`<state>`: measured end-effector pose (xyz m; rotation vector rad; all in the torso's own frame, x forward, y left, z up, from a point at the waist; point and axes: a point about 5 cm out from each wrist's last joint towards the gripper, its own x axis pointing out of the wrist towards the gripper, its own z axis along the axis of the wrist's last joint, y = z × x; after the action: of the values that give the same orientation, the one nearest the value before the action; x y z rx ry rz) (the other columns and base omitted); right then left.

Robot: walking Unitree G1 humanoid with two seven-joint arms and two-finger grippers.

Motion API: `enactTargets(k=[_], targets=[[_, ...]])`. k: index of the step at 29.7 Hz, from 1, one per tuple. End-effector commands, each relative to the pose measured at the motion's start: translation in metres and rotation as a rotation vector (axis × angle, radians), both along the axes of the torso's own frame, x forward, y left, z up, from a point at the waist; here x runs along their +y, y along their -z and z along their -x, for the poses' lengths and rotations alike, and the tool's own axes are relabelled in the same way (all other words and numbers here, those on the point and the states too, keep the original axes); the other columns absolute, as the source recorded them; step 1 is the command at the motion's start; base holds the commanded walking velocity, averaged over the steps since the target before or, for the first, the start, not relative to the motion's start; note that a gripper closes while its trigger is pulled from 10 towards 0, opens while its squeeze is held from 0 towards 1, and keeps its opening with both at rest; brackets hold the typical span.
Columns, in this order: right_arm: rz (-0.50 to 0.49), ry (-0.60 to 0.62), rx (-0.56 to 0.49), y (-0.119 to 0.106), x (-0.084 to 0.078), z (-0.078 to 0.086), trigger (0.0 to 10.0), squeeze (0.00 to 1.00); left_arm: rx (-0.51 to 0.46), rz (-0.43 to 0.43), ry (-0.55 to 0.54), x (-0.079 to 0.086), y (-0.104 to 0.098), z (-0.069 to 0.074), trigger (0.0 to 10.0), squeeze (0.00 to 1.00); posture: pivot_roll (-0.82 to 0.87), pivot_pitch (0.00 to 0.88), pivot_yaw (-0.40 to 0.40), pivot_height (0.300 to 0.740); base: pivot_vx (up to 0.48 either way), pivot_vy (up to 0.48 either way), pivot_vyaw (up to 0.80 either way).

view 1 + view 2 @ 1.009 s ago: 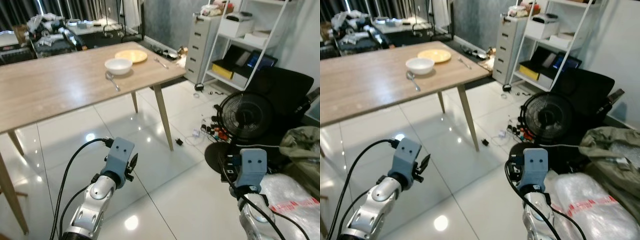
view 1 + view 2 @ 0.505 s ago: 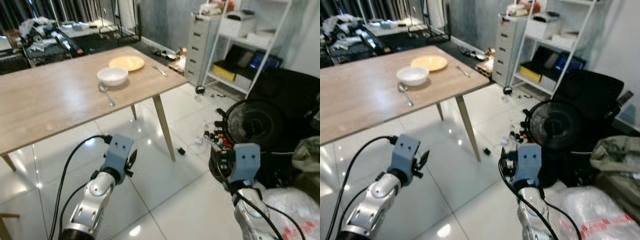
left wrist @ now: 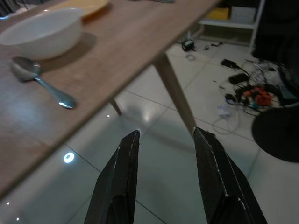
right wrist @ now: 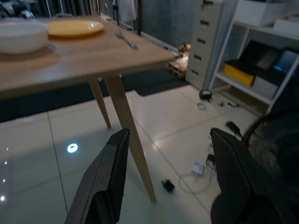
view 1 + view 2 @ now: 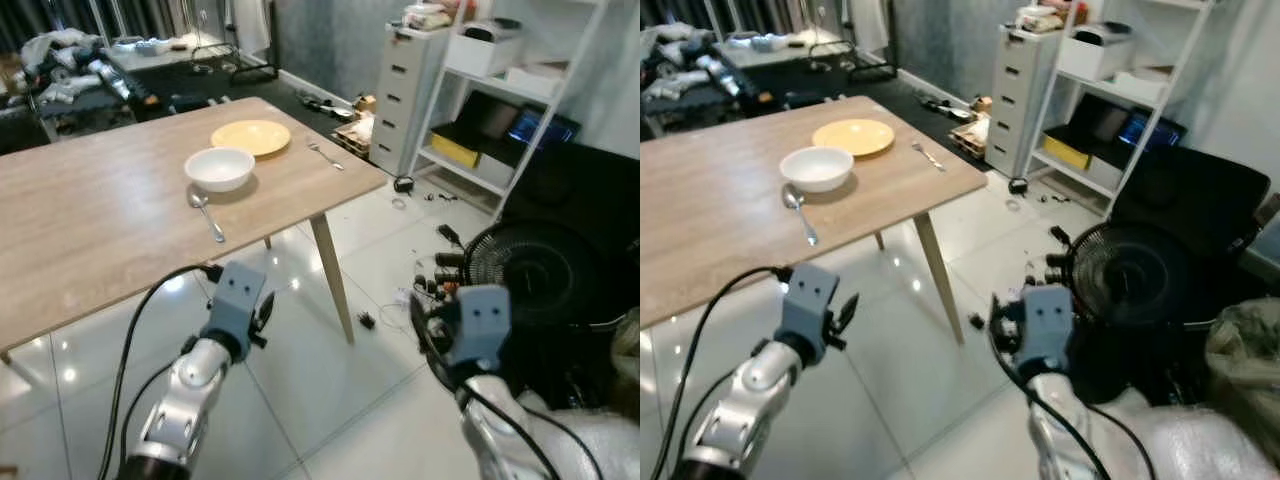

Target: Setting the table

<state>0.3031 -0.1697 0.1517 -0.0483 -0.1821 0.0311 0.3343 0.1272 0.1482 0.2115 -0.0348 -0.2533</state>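
Approaching: the robot stands short of the wooden table (image 5: 90, 220), nothing in hand, so by my read this is the walk-up before any setting gets done
Bowl: white bowl (image 5: 220, 168), round, smooth and glossy, sitting toward the table's far right end
Spoon: metal spoon (image 5: 206, 214), shiny, lying just beside the bowl on the near side, handle pointing toward the robot
Plate: yellow plate (image 5: 251, 137), flat and round, just behind the bowl, very close to it; whether they touch I cannot tell
Fork: small metal fork (image 5: 324, 154), lying apart from the plate near the table's right edge
Table: pale wood grain top, slim angled legs, standing on glossy white floor tiles
Left gripper: left gripper (image 3: 166, 142), black fingers spread apart and empty, held low in front of the table edge, aimed toward spoon and bowl
Right gripper: right gripper (image 4: 170, 140), fingers also parted with nothing between them, out beside the table corner over the floor
Next move: I'd judge it calls for closing in and lifting an arm above the tabletop; the thin spoon lying flat will want a careful pinch
Around: black fan (image 5: 535, 270) and a tangle of cables (image 5: 430, 275) on the floor at right, with a white shelf (image 5: 500, 90) and a grey drawer unit (image 5: 405, 80) behind
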Motion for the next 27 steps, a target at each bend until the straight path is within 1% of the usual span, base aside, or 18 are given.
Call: enactTargets(k=[1, 27], targets=[[-0.009, -0.016, 0.025, 0.0051, 0.0052, 0.0012, 10.0, 0.00, 0.020, -0.003, -0.012, 0.0046, 0.0061, 0.0025, 10.0, 0.00, 0.01, 0.076, 0.083, 0.740, 0.480, 0.000, 0.00], [-0.013, -0.025, 0.019, 0.0024, 0.0048, -0.0010, 10.0, 0.00, 0.016, -0.006, -0.012, 0.0043, 0.0059, 0.0022, 10.0, 0.00, 0.01, 0.066, 0.078, 0.740, 0.480, 0.000, 0.00]])
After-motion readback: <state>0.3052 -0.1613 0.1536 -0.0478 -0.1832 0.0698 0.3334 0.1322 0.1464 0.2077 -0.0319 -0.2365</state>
